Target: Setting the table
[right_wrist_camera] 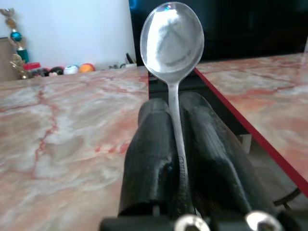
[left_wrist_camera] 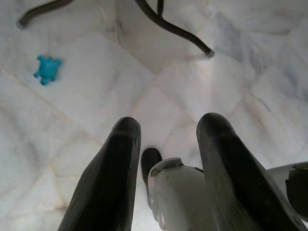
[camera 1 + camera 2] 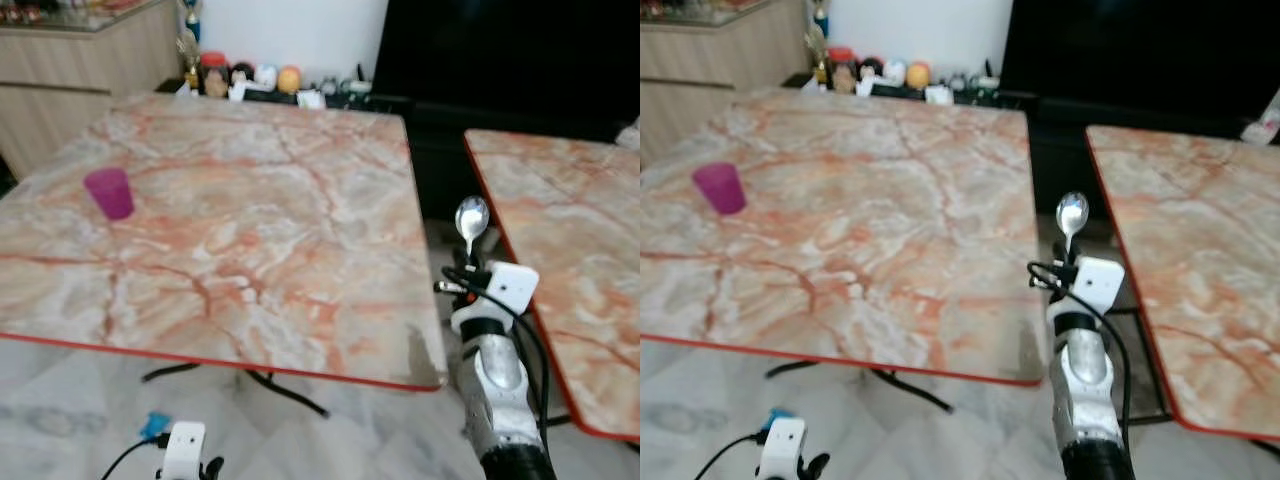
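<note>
Spoon (image 1: 172,43): metal, held upright, bowl uppermost, handle pinched between the two black fingers (image 1: 154,159) of the right gripper (image 3: 465,272). Fingers were clamped tight on the handle, with the bowl standing clear above the fingertips. In the head views the spoon sat in the gap between the two tables, just off the right edge of the larger one and not touching either top.

Right arm (image 3: 497,385): silver, raised from low right, with a white camera block (image 3: 511,285) and black cable at the wrist.

Left gripper (image 2: 166,166): held well above the floor, below the near edge of the larger table. Its two fingers stood apart with nothing between them; pale marble floor (image 2: 72,139) behind them. A small blue object (image 2: 47,69) lay on the floor; kind not determinable. Black table leg (image 2: 173,29) crossed the floor beyond the fingers.

Larger table (image 3: 250,230): marble-pattern top, pink and orange veining, red edge. One purple cup (image 3: 109,192) stood upright on it toward the left side, well apart from the spoon.

Second table (image 3: 580,260): same pattern, to the right, separated by a narrow gap.

Background: low shelf with small round ornaments (image 3: 250,78) against a white wall; a large dark screen (image 3: 500,50) to their right; a wooden cabinet (image 3: 70,70) far left.
</note>
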